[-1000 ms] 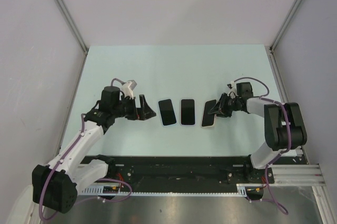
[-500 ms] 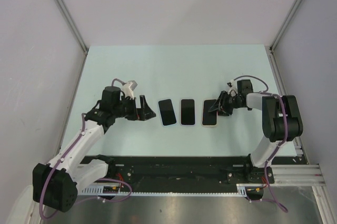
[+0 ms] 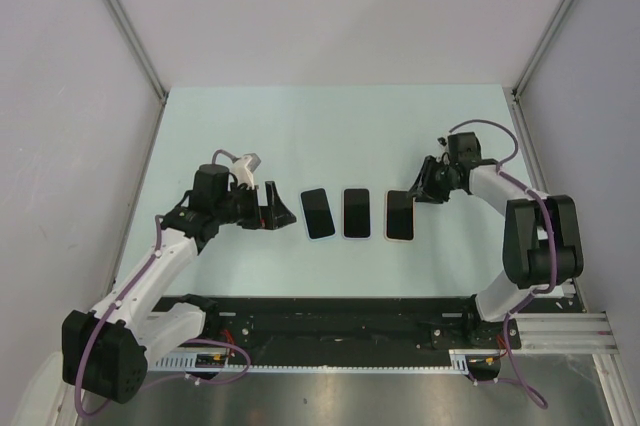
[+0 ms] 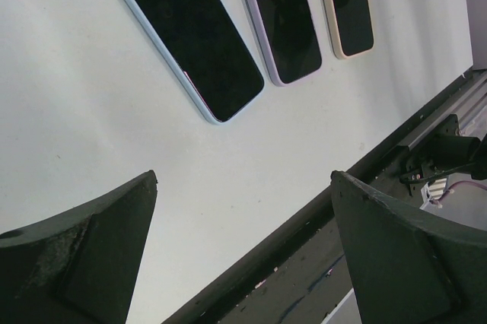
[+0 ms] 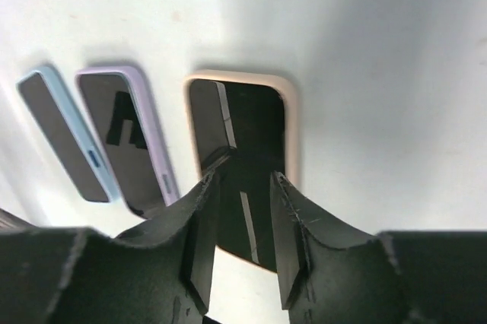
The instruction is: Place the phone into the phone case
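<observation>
Three dark-screened phones lie flat in a row on the table. One is in a blue case [image 3: 318,213], one in a purple case [image 3: 356,212] and one in a beige case [image 3: 400,216]. My right gripper [image 3: 413,196] hovers over the far end of the beige-cased phone [image 5: 243,115]. Its jaws stand a little apart with nothing between them [image 5: 242,181]. My left gripper [image 3: 274,206] is wide open and empty, just left of the blue-cased phone [image 4: 194,35]. The purple case [image 4: 281,16] and the beige case [image 4: 346,4] also show in the left wrist view.
The black base rail [image 3: 340,331] runs along the table's near edge and shows in the left wrist view [image 4: 380,160]. Grey walls close in the table at the left, right and back.
The beige-cased phone went from slanted to lying straight in line with the others. My right gripper has drawn back up and to the right from it. The left arm has not moved.
</observation>
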Action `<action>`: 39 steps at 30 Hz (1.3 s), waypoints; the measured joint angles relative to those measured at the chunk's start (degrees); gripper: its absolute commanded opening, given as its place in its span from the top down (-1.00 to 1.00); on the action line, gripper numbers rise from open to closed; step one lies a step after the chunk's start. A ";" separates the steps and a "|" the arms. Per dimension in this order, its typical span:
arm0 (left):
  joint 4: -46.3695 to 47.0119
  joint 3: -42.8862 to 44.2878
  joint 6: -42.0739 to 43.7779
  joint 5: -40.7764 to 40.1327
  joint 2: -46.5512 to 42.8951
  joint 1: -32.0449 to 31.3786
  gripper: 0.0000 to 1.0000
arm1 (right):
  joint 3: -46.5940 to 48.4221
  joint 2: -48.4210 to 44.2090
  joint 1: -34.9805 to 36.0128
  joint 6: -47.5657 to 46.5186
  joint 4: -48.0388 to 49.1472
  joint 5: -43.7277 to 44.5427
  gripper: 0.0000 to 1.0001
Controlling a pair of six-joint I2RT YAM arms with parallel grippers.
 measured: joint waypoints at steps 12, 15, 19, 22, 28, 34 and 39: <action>-0.11 0.00 0.00 0.02 0.00 0.00 -1.00 | 1.07 3.32 11.80 8.90 16.04 -2.16 1.00; -0.13 0.00 0.02 0.00 -0.28 0.00 -1.00 | 1.07 7.17 12.41 11.17 20.68 -2.49 1.00; -0.15 0.00 0.02 0.00 -0.70 0.00 -0.99 | 1.07 10.54 12.74 13.18 24.44 -2.71 1.00; -0.15 0.00 0.02 0.00 -0.72 0.00 -1.00 | 1.75 13.33 13.14 13.79 25.51 -2.82 1.00; -0.20 0.00 0.02 -0.31 -0.72 0.00 -1.00 | 4.59 14.32 14.47 13.07 22.49 -0.02 1.00; -0.20 0.00 0.02 -0.42 -0.70 0.00 -0.99 | 7.32 14.29 17.09 10.93 18.32 5.49 1.00; -0.20 0.00 0.04 -0.50 -0.70 0.00 -0.99 | 10.21 14.14 20.90 7.50 13.94 13.03 1.00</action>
